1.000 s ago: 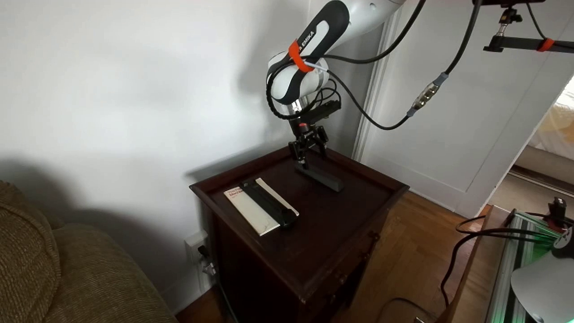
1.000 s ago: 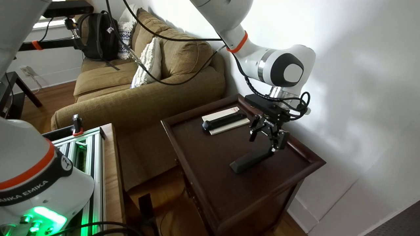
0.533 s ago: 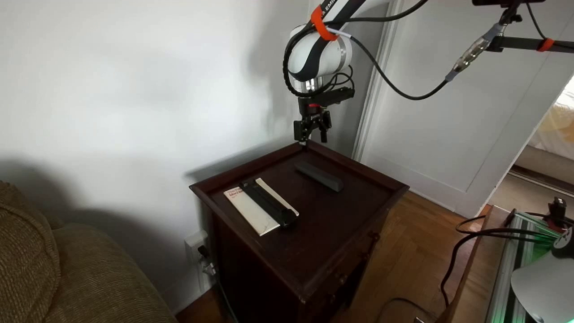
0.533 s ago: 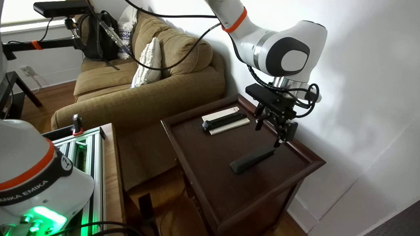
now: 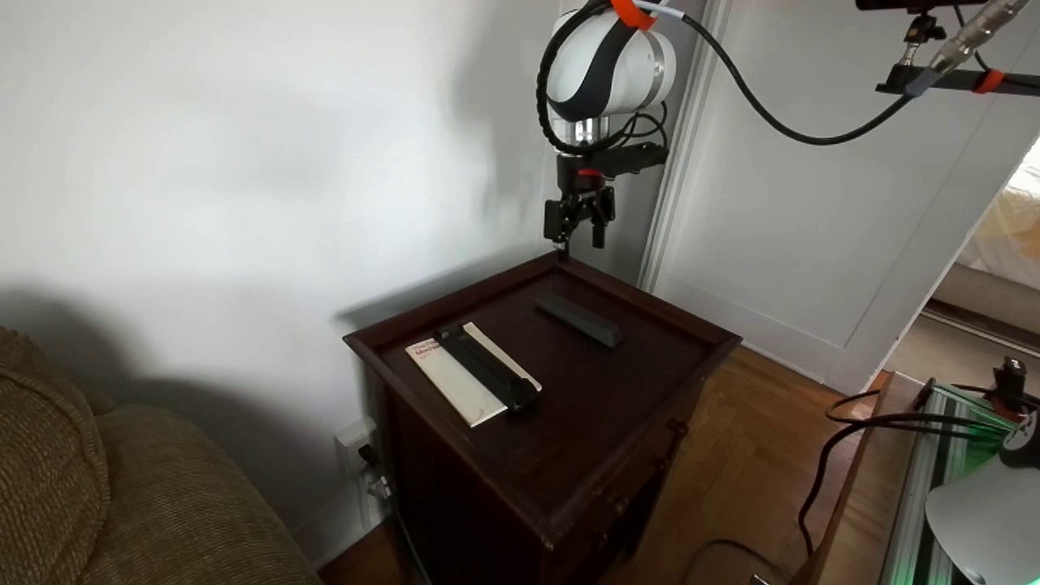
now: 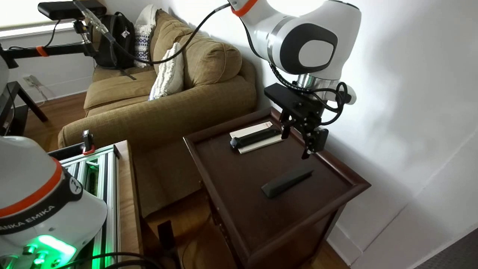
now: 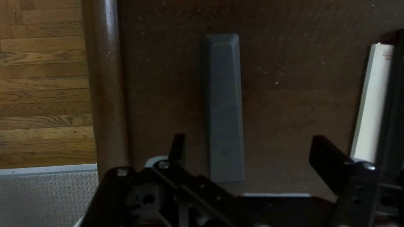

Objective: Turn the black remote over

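Gripper hangs above the table, apart from the remote, in both exterior views, fingers well apart and clamped on nothing. Across the wrist view, floor shows toward nine o'clock, then the table's rim, then the remote, lying flat on the table, plain face up, its length running from twelve to six, with a dotted patch near the six o'clock end; toward three come the book and the black bar on it. The remote should prove light and stiff, probably hard plastic: able to take a firm squeeze, less so a drop. Its dull face looks smooth and its sides slope, so fingers set high may slip; going low, squeezing from nine and three, seems safest, after a small shift toward nine, since the remote sits nearer that finger. The twelve o'clock end looks thicker and may be heavier. Pinched mid-length, it should stay level; pinched near six, the thick end would likely droop, which could help tip it over.
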